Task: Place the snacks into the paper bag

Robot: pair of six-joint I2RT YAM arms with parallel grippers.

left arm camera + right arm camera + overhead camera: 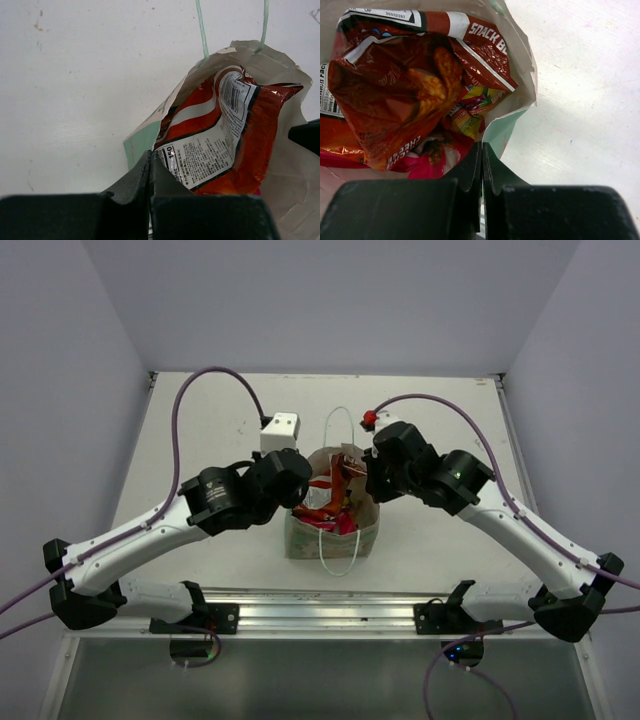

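The paper bag stood upright on the tabletop, midway between the left and right edges and somewhat nearer the near edge than the far edge. Its near cord handle hung down over the near wall. The far cord handle stood up above the far rim.

The left end effector was closed, with its fingers pressed together on the left rim of the bag. The right end effector was closed in the same manner on the right rim.

Inside the bag, the red-white-brown crinkled packet lay uppermost, crumpled across the opening. The orange-yellow candy packet showed beneath it, against the right wall. The pink packet showed at the edge of the crinkled packet and was partly covered by it.
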